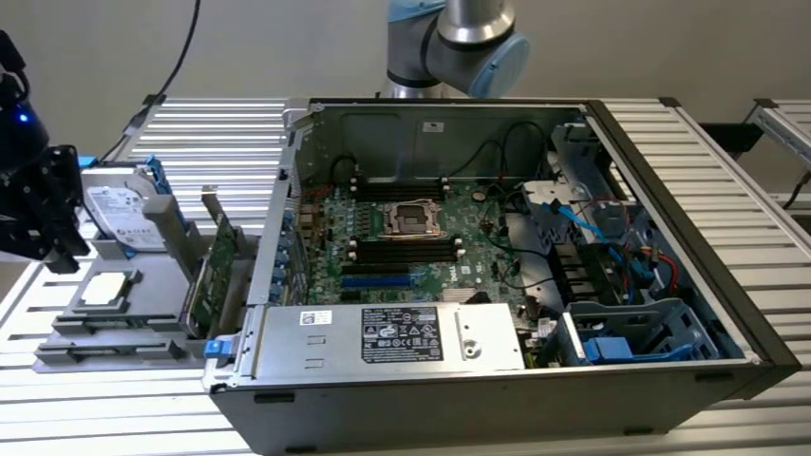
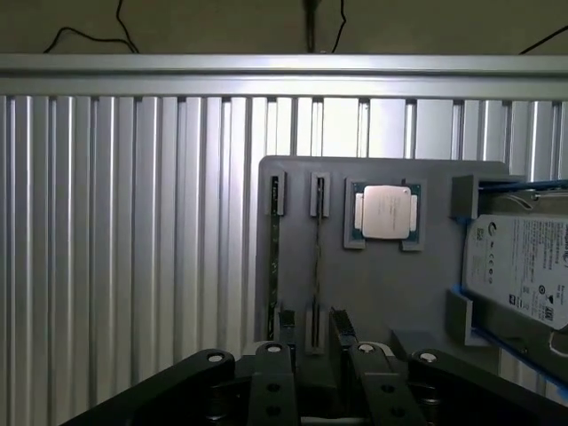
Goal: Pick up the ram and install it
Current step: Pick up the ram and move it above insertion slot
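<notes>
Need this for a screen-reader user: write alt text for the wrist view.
The open gripper hangs over a gray holder on a ribbed metal table. The holder carries a thin ram stick on edge in a slot, a square processor chip and, beside that, a hard drive.

Ram [image 2: 275, 266]: thin green stick, on edge in gray holder [image 2: 382, 293] slot.

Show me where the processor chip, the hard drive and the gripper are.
processor chip [image 2: 388, 213], wrist view, centre of its metal lid.
hard drive [image 2: 519, 266], wrist view, on its white label.
gripper [image 2: 318, 357], wrist view, midway between its fingertips.
</notes>
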Motion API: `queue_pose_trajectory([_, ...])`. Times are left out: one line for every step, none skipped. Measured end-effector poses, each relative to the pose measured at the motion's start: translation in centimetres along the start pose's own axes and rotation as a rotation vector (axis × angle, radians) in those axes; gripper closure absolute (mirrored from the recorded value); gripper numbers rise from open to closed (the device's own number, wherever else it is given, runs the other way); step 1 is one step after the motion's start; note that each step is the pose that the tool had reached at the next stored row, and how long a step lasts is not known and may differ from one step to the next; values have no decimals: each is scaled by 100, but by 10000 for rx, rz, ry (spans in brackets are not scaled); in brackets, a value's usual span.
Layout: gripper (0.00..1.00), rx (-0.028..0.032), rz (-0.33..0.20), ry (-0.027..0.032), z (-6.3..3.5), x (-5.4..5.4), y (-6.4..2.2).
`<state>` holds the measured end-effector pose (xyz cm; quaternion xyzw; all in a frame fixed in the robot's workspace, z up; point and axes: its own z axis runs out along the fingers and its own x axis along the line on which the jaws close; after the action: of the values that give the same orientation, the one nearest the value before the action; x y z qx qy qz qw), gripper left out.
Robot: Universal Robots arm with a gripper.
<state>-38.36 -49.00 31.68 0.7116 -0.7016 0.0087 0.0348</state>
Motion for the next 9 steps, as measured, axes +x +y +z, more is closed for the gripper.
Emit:
queue_pose_trajectory([70, 1, 0, -1, 19, 7, 3])
queue_pose_trajectory([70, 1, 0, 0, 37, 13, 6])
queue_pose_trajectory([70, 1, 0, 0, 56, 19, 8])
queue_pose_trajectory([70, 1, 0, -1, 75, 26, 11])
queue_pose_trajectory([70, 1, 0, -1, 93, 32, 14])
queue_pose_trajectory([70, 1, 0, 0, 111, 38, 17])
queue_pose_trajectory([70, 1, -1, -1, 132, 44, 21])
queue_pose_trajectory([70, 1, -1, -1, 151, 48, 25])
queue_pose_trajectory([70, 1, -2, 0, 169, 53, 28])
